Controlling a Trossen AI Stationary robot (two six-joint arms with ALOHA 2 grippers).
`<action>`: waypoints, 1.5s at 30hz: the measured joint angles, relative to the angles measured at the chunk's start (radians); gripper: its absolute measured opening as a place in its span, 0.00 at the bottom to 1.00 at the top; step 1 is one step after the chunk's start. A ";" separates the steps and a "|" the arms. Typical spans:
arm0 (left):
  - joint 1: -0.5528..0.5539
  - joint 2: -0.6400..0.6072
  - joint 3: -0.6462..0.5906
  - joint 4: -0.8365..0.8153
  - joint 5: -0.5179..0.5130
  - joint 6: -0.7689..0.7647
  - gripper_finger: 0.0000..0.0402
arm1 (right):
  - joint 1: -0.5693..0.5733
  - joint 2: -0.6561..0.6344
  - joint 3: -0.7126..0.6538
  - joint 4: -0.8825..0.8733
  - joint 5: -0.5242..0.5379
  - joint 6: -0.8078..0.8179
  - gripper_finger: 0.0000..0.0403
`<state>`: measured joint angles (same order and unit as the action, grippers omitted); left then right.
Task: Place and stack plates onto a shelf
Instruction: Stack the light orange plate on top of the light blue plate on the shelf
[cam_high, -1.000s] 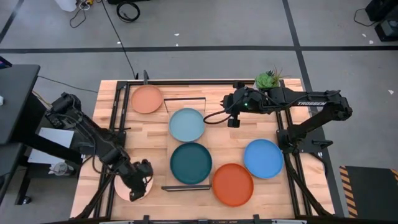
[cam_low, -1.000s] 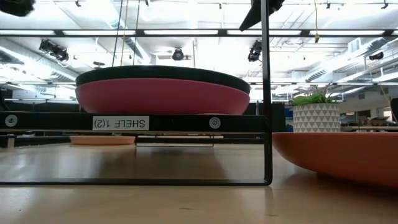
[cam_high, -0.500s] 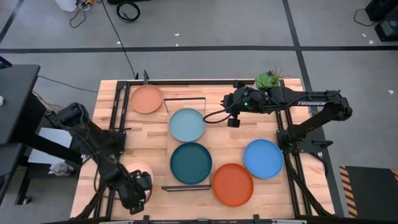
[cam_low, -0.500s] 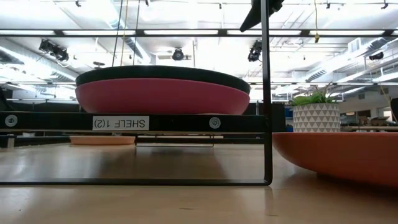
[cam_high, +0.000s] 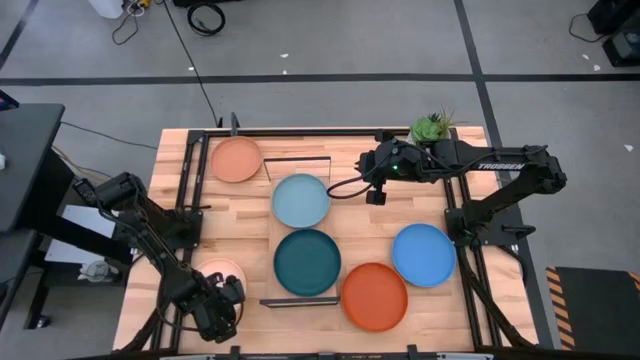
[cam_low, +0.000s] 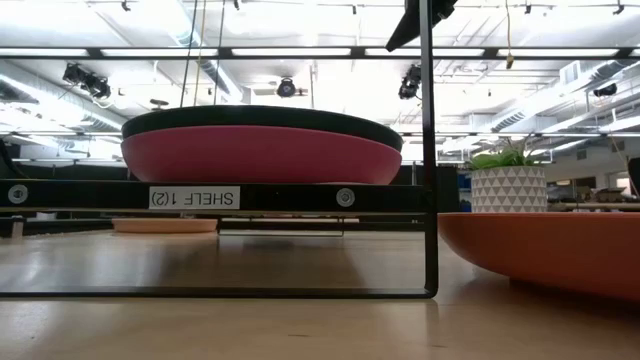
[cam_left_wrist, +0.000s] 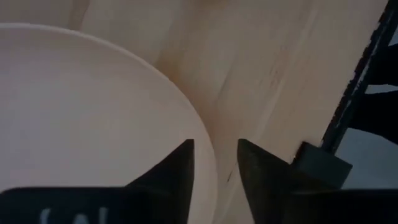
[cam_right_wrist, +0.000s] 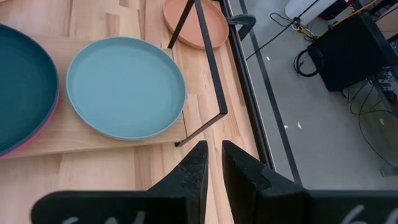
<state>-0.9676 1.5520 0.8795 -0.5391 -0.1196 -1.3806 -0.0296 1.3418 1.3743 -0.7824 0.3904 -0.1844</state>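
Observation:
The pale peach plate (cam_high: 221, 272) lies flat on the table near its near-left corner. My left gripper (cam_high: 215, 318) is low at that plate's near edge, open. In the left wrist view its fingertips (cam_left_wrist: 214, 163) stand on either side of the plate's rim (cam_left_wrist: 199, 129). The shelf (cam_high: 272, 240) carries the light blue plate (cam_high: 300, 200) and the dark teal plate (cam_high: 307, 262). The teal one sits on the magenta plate (cam_low: 260, 155). My right gripper (cam_high: 376, 194) hovers over the far part of the table, shut and holding nothing. The grey plate is hidden. My left gripper comes at the pale peach plate from the table's near side. One finger (cam_left_wrist: 181, 163) is over the plate's inside and the other (cam_left_wrist: 252, 163) over the bare wood outside the rim. I cannot tell whether either finger touches the rim.
On the table lie the terracotta plate (cam_high: 236, 158) at the far left, the bright blue plate (cam_high: 424, 254) and the red-orange plate (cam_high: 374, 296) at the near right. A potted plant (cam_high: 431, 127) stands at the far edge. Black frame rails (cam_high: 186, 190) run along both sides.
My left gripper has moved from above the pale peach plate toward the table's near edge and down to the plate's near rim, uncovering the plate's far part. The plate has stayed where it was.

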 joint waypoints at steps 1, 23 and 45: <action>0.000 0.000 -0.001 -0.001 0.000 0.004 0.34 | 0.000 0.000 0.000 0.000 0.000 0.000 0.13; 0.025 0.053 0.018 -0.136 0.091 0.042 0.04 | 0.000 0.000 0.000 0.002 0.000 0.000 0.13; 0.384 -0.239 0.235 -0.519 -0.134 0.863 0.04 | -0.020 0.000 0.000 0.056 0.004 -0.054 0.13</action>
<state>-0.5834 1.3126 1.1143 -1.0585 -0.2531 -0.5174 -0.0494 1.3418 1.3743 -0.7269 0.3943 -0.2386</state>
